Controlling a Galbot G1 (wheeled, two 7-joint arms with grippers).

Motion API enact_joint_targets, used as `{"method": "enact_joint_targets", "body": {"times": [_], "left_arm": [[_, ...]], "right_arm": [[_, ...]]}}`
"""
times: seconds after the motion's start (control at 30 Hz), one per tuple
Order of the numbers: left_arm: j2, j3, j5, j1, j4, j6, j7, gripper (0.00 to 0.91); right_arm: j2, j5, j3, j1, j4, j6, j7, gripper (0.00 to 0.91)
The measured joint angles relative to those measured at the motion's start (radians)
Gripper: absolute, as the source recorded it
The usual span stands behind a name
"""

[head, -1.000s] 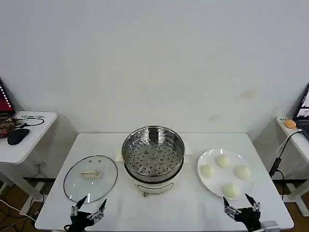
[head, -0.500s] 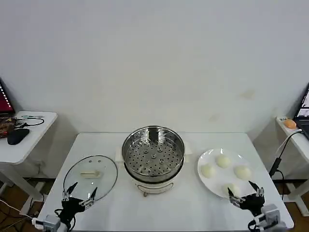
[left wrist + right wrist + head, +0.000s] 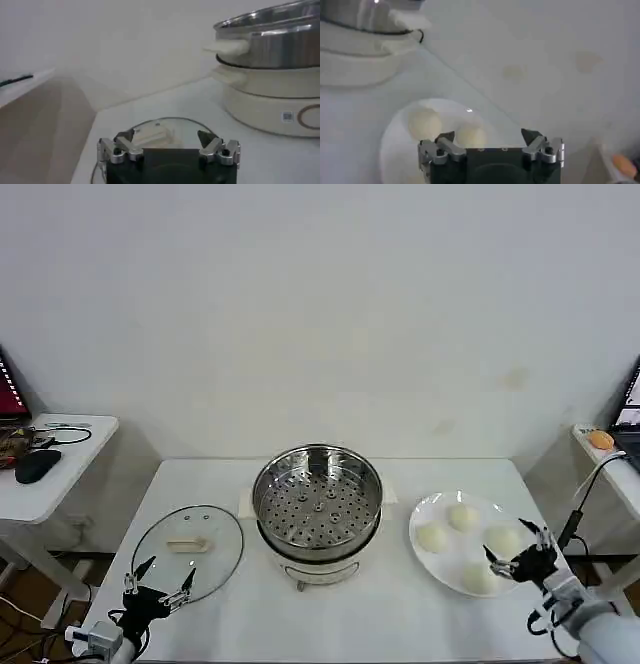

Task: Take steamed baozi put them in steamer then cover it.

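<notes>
The steel steamer (image 3: pixel 317 504) stands uncovered mid-table on its cream base; it also appears in the left wrist view (image 3: pixel 270 40). Several baozi (image 3: pixel 431 536) lie on a white plate (image 3: pixel 440 569) to its right. My right gripper (image 3: pixel 508 544) hangs open over the plate's right side, at the right-hand baozi (image 3: pixel 500 536). The right wrist view has two baozi (image 3: pixel 424 122) ahead of the open right gripper (image 3: pixel 487 136). The glass cover (image 3: pixel 188 552) lies flat on the left of the table. My left gripper (image 3: pixel 160 584) is open at the cover's near rim, with the cover's handle (image 3: pixel 152 135) just ahead of it (image 3: pixel 167 137).
A side table (image 3: pixel 45 484) at the left holds a mouse and cables. Another side table (image 3: pixel 605 464) at the right has an orange object, with a black cable (image 3: pixel 580 514) hanging beside the main table's right edge. Bare table lies in front of the steamer.
My right gripper has risen from the table's front edge to over the plate's right side. My left gripper has shifted left and a little forward, to the cover's near rim.
</notes>
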Motion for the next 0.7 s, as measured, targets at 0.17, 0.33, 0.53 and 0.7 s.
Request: {"method": "enact_joint_targets", "body": {"times": [0.17, 0.33, 0.53, 0.7], "left_arm": [[0.007, 0.01, -0.001, -0.009, 0.007, 0.002, 0.0, 0.907], [0.01, 0.022, -0.002, -0.02, 0.013, 0.003, 0.0, 0.907], [0.017, 0.035, -0.012, -0.028, 0.011, 0.007, -0.001, 0.907], [0.026, 0.04, -0.019, -0.03, 0.012, 0.011, -0.001, 0.907]], "right_arm": [[-0.085, -0.002, -0.05, 0.081, -0.073, 0.024, -0.061, 0.907], [-0.157, -0.005, -0.154, 0.21, -0.142, 0.044, -0.131, 0.907], [-0.194, -0.008, -0.378, 0.462, -0.235, 0.088, -0.224, 0.907], [-0.195, -0.007, -0.619, 0.713, -0.311, 0.119, -0.295, 0.907]]}}
